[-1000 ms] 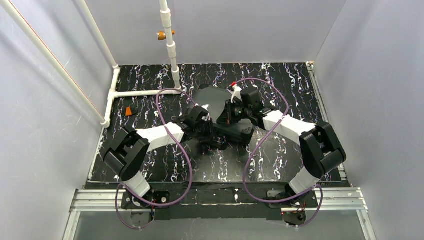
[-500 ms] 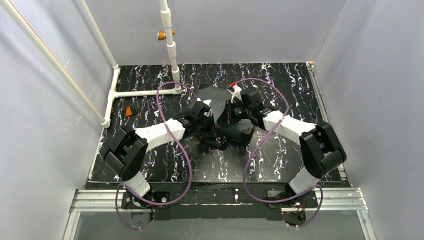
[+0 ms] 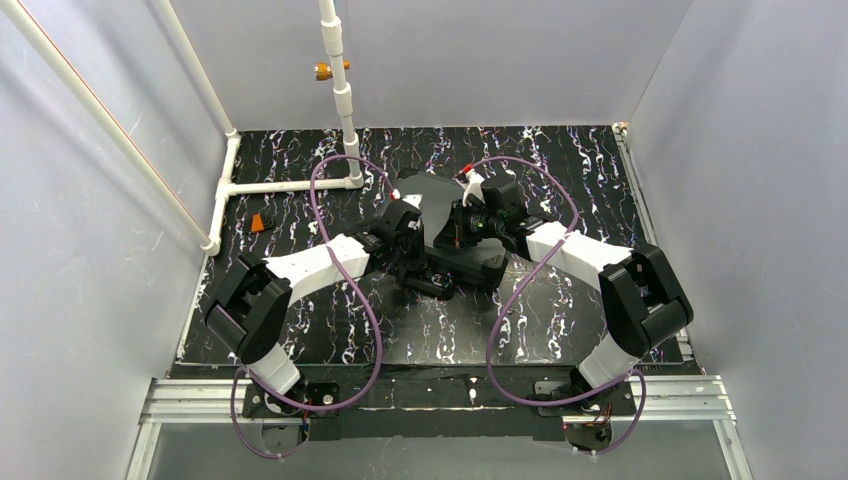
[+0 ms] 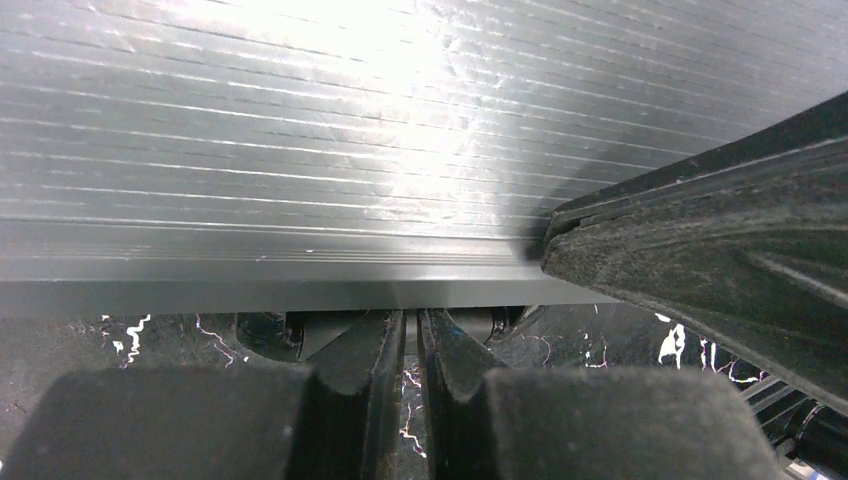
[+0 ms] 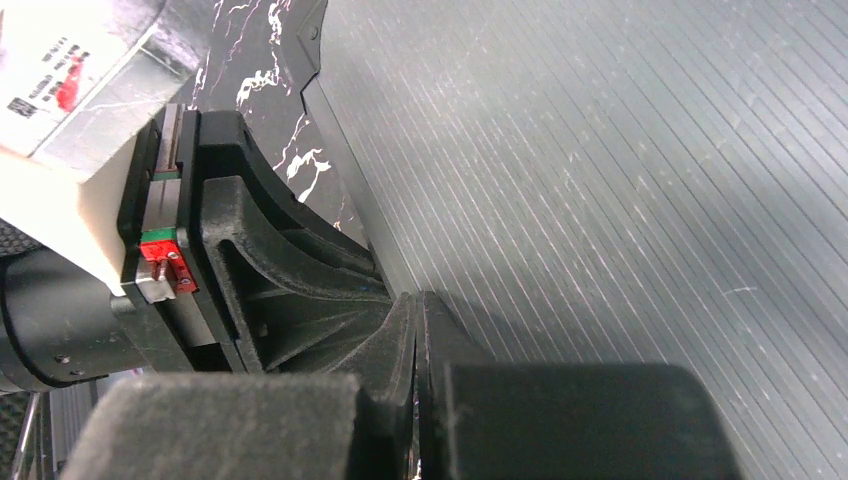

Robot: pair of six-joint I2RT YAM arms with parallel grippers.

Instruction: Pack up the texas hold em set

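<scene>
fingers closed — both arms bent over the case.

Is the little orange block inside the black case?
No, the orange block lies on the table near the white pipe, apart from the case.

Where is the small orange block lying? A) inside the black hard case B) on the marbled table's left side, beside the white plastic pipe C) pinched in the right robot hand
B: the small orange block lies on the marbled table at its left side, beside the white plastic pipe.
</scene>
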